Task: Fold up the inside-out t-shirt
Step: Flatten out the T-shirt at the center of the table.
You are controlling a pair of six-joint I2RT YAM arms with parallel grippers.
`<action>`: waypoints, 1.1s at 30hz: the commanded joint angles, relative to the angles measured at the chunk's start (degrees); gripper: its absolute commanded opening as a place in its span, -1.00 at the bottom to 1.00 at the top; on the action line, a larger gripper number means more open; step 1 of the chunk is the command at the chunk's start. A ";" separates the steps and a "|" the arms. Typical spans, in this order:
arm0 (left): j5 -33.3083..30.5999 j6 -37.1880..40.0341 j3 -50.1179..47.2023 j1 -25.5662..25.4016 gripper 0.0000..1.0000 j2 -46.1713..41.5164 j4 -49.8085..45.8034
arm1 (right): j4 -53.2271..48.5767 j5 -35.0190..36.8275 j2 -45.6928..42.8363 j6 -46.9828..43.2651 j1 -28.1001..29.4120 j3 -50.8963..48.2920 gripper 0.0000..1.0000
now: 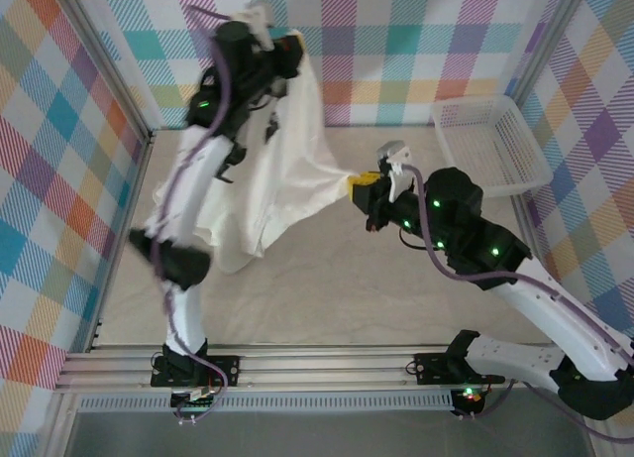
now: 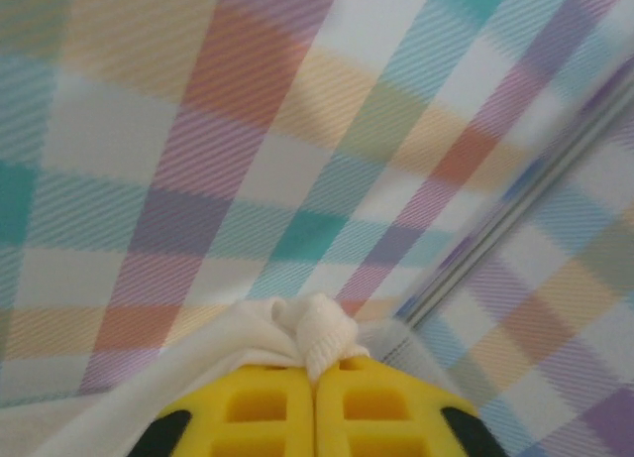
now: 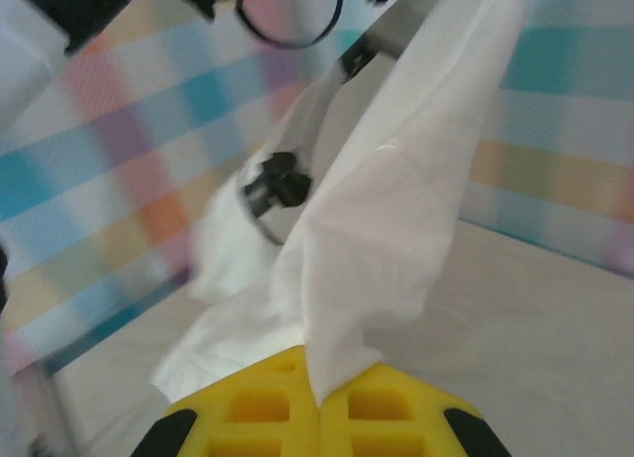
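The inside-out t-shirt, plain white, hangs in the air between both arms and trails down to the table at the left. High at the back, my left gripper is shut on a bunched ribbed edge of the t-shirt, pinched between yellow fingers. My right gripper, lower and to the right, is shut on another edge of the t-shirt, which stretches up from its yellow fingers.
A white plastic mesh basket stands at the back right of the table. Plaid walls enclose the left, back and right sides. The left arm's elbow hangs low at the left, against the shirt's lower folds.
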 commanded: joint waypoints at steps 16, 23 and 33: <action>-11.82 -4.17 -54.94 -2.44 0.27 -30.66 -15.09 | -13.24 0.04 4.57 24.58 -29.03 -15.33 -1.00; -8.42 -25.16 -92.65 -3.07 0.14 -53.71 -18.61 | -11.00 -2.99 7.37 23.88 -29.18 -14.66 -1.00; 2.32 -39.94 -111.31 -3.04 -0.04 -52.90 -6.02 | -10.52 -6.54 9.11 24.62 -29.26 -14.45 -1.00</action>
